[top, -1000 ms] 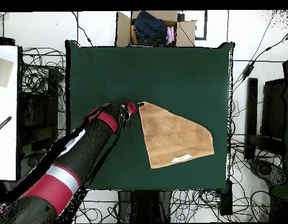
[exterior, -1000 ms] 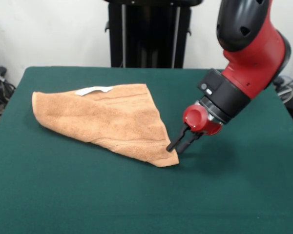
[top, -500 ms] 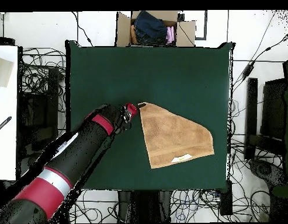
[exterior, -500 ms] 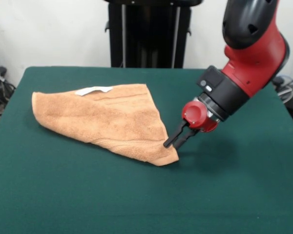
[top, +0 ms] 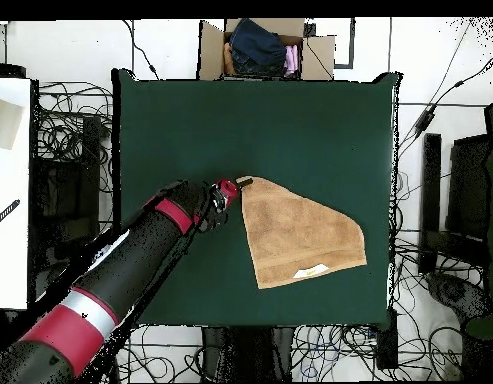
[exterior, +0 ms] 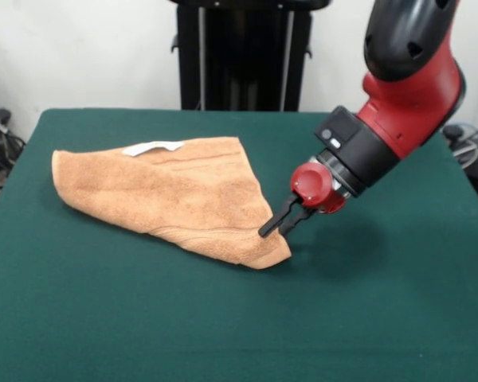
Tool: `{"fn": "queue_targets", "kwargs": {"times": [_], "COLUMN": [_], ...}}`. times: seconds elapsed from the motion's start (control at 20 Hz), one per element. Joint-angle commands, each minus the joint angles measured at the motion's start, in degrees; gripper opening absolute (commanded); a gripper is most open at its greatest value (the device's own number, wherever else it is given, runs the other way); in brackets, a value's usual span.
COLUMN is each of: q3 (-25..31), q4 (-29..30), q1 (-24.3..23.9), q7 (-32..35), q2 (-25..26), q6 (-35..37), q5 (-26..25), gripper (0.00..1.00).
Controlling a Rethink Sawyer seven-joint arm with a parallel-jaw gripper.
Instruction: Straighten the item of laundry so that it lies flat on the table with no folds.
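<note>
The jaws of the gripper (exterior: pixel 274 226) slant down from the red wrist toward the pointed corner of the orange-tan terry towel (exterior: pixel 175 195); their black tips sit at or just above the cloth's edge, and from the front view they can be seen standing apart, so the jaws are released, not clenched. In the overhead view the gripper (top: pixel 237 183) is a small dark shape at the towel's (top: pixel 300 235) 11 o'clock corner, too small to show this. The towel lies folded into a rough triangle on the dark green tabletop (exterior: pixel 382 318), with its white label (exterior: pixel 153 147) on the upper layer near the hemmed band; whatever lies beneath the fold is hidden. Seen from above, the towel sits toward 4 o'clock of the tabletop's (top: pixel 290 120) middle. The red and black arm (exterior: pixel 398 95) is cut off by the top edge of the front view.
</note>
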Motion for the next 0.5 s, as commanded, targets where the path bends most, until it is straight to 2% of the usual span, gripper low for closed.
{"fn": "queue_targets", "kwargs": {"times": [0.05, 0.2, 0.5], "q3": [4.46, 7.22, 7.25], "q4": [-0.73, 0.16, 0.83], "q1": [-1.49, -3.22, -3.59], "q7": [15.36, 15.64, 16.78], "q2": [1.1, 0.11, 0.91], "q6": [-3.64, -2.75, -4.9], "q5": [3.07, 4.69, 5.41], "gripper": [1.0, 1.0, 1.0]}}
